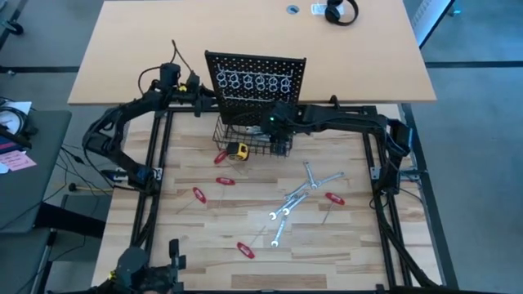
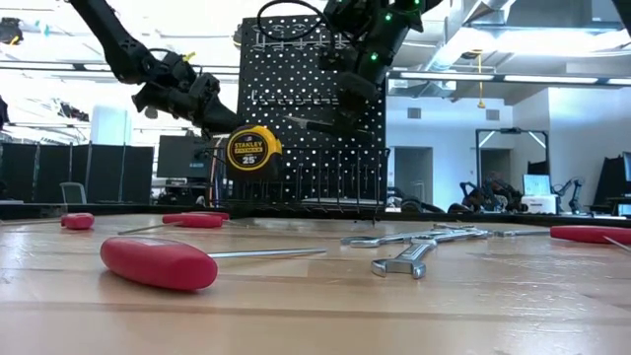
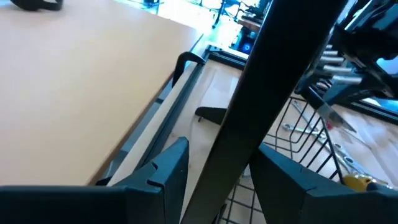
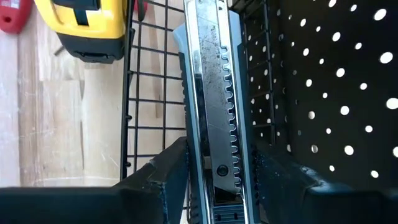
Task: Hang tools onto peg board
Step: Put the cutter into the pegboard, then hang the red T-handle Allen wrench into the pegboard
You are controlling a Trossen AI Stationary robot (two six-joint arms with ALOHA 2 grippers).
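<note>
The black peg board (image 1: 255,77) stands upright at the table's far middle, with ring hooks (image 1: 253,82) on its face and a wire basket (image 1: 245,140) at its foot. A yellow tape measure (image 1: 238,150) is just outside the basket. My right gripper (image 1: 282,139) is over the basket, shut on a silver utility knife (image 4: 211,81). My left gripper (image 3: 224,152) is open at the board's left edge (image 3: 249,118), one finger on each side of it. Red-handled tools (image 1: 198,194) and silver wrenches (image 1: 310,184) lie flat on the table. My right gripper pinches the utility knife's rear end (image 4: 214,167) between its two fingers, one on each long side. The fingers slant downward from the table's right side and lie along the knife. Its front end points into the basket beside the board; I cannot tell whether it touches the wire.
More red-handled tools (image 1: 245,250) (image 1: 333,198) and wrenches (image 1: 282,212) are scattered over the near half of the table. A second, larger tabletop (image 1: 131,49) lies beyond the board, with black headphones (image 1: 341,11) at its far edge.
</note>
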